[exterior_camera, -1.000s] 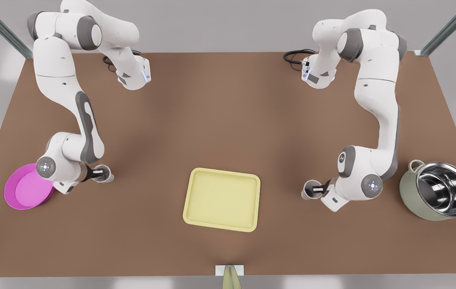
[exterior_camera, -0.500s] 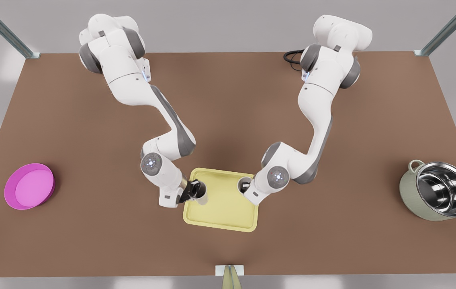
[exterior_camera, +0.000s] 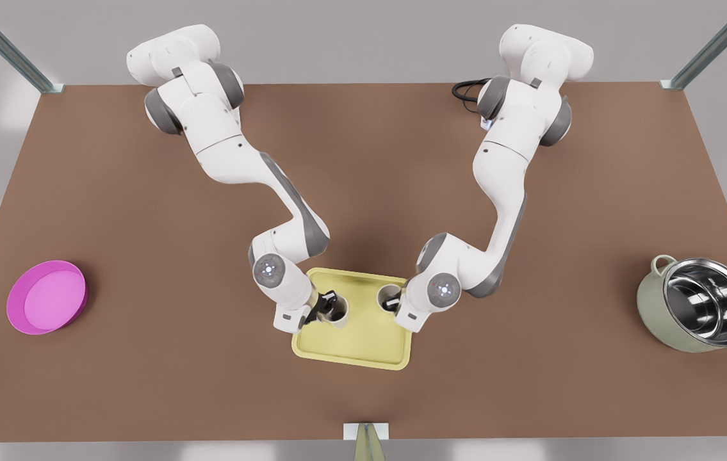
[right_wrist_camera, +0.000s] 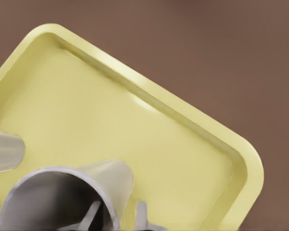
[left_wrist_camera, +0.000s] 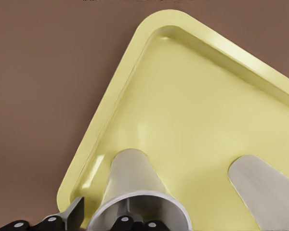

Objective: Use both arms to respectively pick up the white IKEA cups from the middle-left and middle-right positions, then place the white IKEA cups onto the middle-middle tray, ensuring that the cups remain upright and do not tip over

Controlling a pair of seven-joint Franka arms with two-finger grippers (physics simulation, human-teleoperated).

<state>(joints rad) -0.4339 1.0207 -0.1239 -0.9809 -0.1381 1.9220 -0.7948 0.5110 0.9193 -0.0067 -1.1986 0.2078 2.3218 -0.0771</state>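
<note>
Both arms have set their cups down on the tray from opposite sides in the front view: the left gripper (exterior_camera: 326, 306) is open around the wall of one white cup (exterior_camera: 337, 312) near the tray's edge on the front view's left, while the right gripper (exterior_camera: 394, 301) is open around the wall of the other white cup (exterior_camera: 389, 297) near the far corner on the front view's right, the two cups apart from each other. A pink bowl (exterior_camera: 47, 305) and a steel pot (exterior_camera: 702, 313) are sitting well away at the table's sides. In the left wrist view, the left gripper's dark fingers (left_wrist_camera: 72, 217) are open around the wall of its cup (left_wrist_camera: 135, 187), whose base is pointing down at the tray floor (left_wrist_camera: 192, 106); the other cup (left_wrist_camera: 265, 185) is showing nearby. In the right wrist view, the right gripper's fingers (right_wrist_camera: 89, 214) are straddling the wall of its cup (right_wrist_camera: 62, 195) on the tray (right_wrist_camera: 135, 125). Lifting the open grippers straight up, keeping the fingers clear of the cup walls, should be keeping both upright.
</note>
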